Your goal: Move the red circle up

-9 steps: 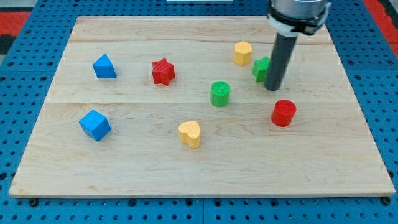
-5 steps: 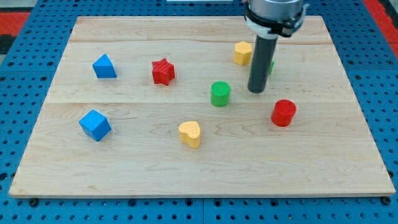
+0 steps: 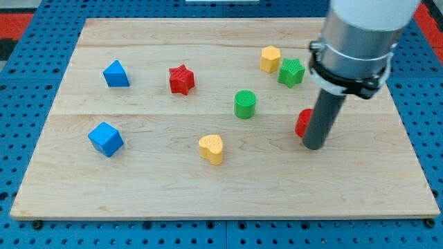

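You have eight blocks on the board. Two are red: the red circle (image 3: 302, 122) and a red star (image 3: 181, 79). Two are green: a green cylinder (image 3: 245, 104) and a green star-shaped block (image 3: 291, 72). Two are yellow: a yellow heart (image 3: 212, 149) and a yellow block (image 3: 270, 59) whose shape looks roughly hexagonal. Two are blue: a blue cube (image 3: 106, 139) and a blue wedge-like block (image 3: 115, 73).

The red circle lies right of centre, toward the view's right, below the green star-shaped block. Most of it is hidden behind the rod; only its left edge shows. My tip (image 3: 313, 146) stands on the board directly in front of it, at its lower right side as seen, and appears to be touching or just beside it; you cannot confirm contact because the rod covers the meeting point. The arm carries no claw: it ends in a plain dark rod, so nothing is grasped or released.

The surface is a pale wooden board (image 3: 138, 187) made of joined planks, lying flat. It rests on a blue perforated base (image 3: 21, 228). A red area (image 3: 17, 24) shows at the view's top left corner.
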`<state>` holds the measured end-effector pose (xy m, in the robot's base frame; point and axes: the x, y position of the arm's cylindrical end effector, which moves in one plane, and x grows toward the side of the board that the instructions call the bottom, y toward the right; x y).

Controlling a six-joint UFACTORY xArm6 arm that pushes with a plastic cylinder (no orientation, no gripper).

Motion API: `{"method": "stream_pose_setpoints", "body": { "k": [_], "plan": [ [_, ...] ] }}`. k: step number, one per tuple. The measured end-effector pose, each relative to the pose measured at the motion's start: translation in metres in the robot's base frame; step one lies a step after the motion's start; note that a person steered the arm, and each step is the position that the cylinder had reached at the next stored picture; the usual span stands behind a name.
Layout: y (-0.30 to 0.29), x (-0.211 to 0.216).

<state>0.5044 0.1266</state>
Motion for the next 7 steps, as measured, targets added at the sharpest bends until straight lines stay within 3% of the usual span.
{"method": "stream_pose_setpoints", "body": {
  "k": [4, 7],
  "plan": [
    [-0.001, -0.055],
    [0.045, -0.062]
  ]
}}
